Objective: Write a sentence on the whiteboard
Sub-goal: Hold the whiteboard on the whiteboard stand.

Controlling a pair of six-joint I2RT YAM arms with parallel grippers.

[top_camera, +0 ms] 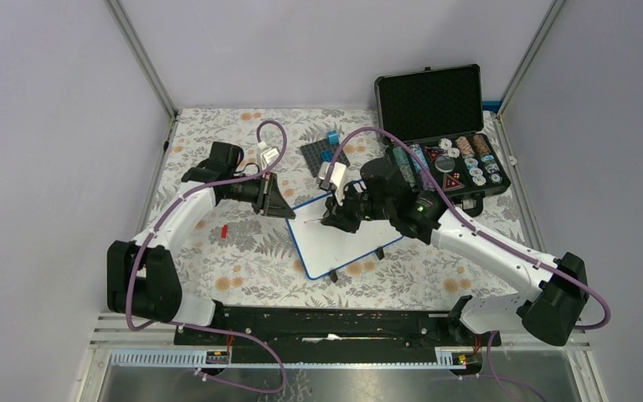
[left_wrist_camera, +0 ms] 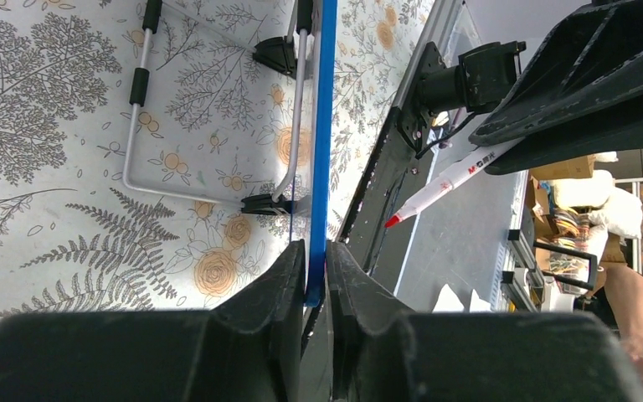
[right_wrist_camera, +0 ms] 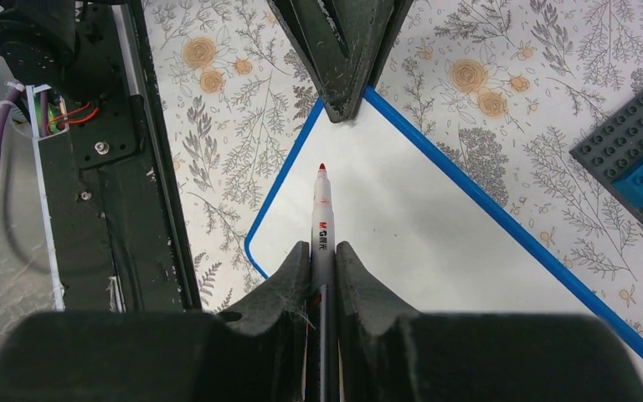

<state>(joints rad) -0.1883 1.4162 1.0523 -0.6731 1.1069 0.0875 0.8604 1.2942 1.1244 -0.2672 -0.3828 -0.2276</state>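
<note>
A floral counter (top_camera: 218, 151) carried the whiteboard (top_camera: 343, 247) near its centre. Your left gripper (left_wrist_camera: 316, 255) pinched the blue rim — presumably to steady the board — while your right gripper (right_wrist_camera: 323, 251), closed on a red-tipped marker (right_wrist_camera: 322, 201), aimed its tip at the white face for writing.

Floral table (top_camera: 243, 280) with whiteboard (top_camera: 335, 243), black case (top_camera: 431, 100), grey brick plate (top_camera: 316, 156), red piece (top_camera: 225, 230).

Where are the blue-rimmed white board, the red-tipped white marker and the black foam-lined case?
blue-rimmed white board (top_camera: 339, 247), top view, on its bare writing surface.
red-tipped white marker (right_wrist_camera: 323, 213), right wrist view, on its printed barrel.
black foam-lined case (top_camera: 429, 100), top view, on the open lid's foam.
</note>
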